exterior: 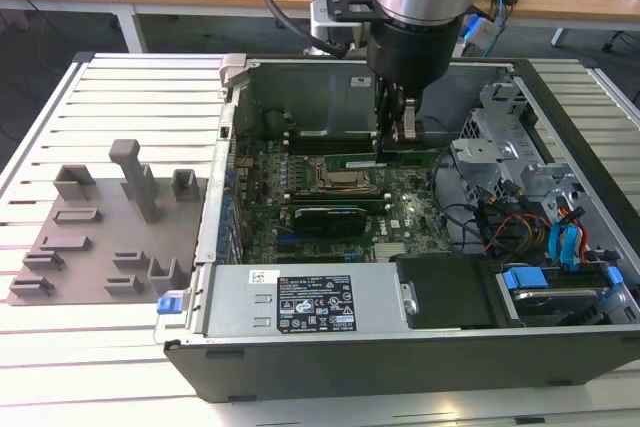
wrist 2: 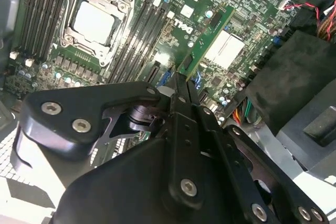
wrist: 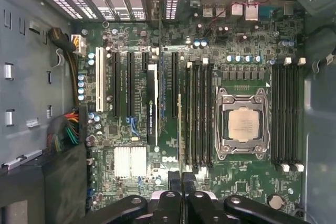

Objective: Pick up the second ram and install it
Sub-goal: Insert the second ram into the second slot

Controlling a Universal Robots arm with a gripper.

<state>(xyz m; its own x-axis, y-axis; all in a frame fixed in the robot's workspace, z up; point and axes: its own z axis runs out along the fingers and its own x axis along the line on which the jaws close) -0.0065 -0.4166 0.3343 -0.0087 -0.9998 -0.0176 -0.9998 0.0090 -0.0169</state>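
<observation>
Your hand (wrist 2: 180, 80) is clamped on the ram (wrist 2: 206, 41), its fingers pinching the stick's two flat faces. The ram hangs on edge over the board, beside the socket (wrist: 243, 124). In the first wrist view it shows as a thin line running parallel to the slots (wrist: 198, 119) that flank the socket. That line falls at the bank's outer edge, on the side away from the socket. You cannot tell from these views whether its lower edge has met a slot yet.

To seat it well, I judge that alignment matters most. Hold the stick square to the socket's side, with no twist, so its whole edge meets one slot at once. Check that the notch lines up with the slot's key before you load it. Press straight down toward the board and do not rock, because a tilted stick can jam at one end. Use steady force, as the board may flex beside the socket.
</observation>
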